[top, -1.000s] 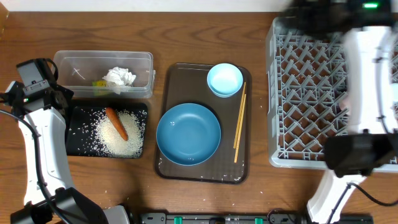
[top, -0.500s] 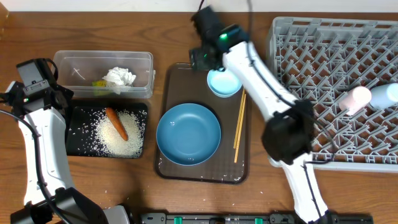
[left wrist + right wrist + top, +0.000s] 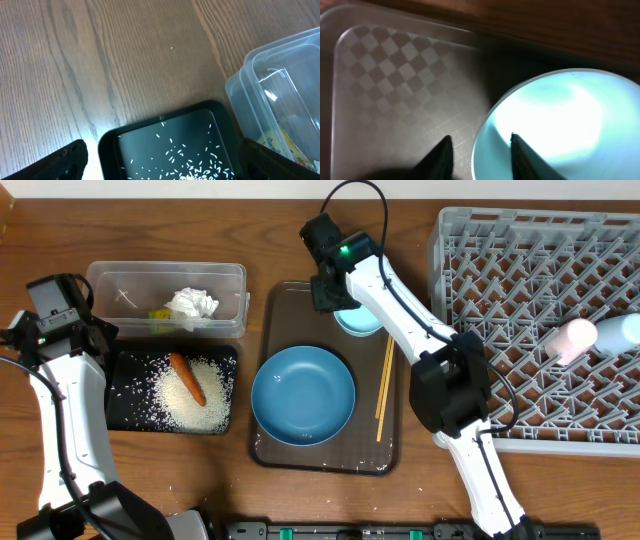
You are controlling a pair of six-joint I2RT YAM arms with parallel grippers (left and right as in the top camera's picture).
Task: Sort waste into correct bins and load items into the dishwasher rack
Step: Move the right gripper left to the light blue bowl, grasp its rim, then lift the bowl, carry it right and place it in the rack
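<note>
The grey dishwasher rack (image 3: 437,380) stands on the right of the desk (image 3: 200,220). At centre, the brown serving tray (image 3: 290,310) carries the large blue dish (image 3: 303,395), the chopsticks (image 3: 384,380) just to its right, and the small light-blue bowl (image 3: 560,120) at the far right corner. On the left, the black tray (image 3: 125,380) holds the rice (image 3: 195,400) and the carrot (image 3: 187,378). Behind it, the clear tub (image 3: 120,280) holds the tissue (image 3: 192,305) and the wrapper (image 3: 158,313). The right hand (image 3: 480,150) straddles the bowl's rim, one finger inside and one outside. It does not grip the rim yet. The left hand (image 3: 170,162) hangs wide open and empty over the black tray's corner.
</note>
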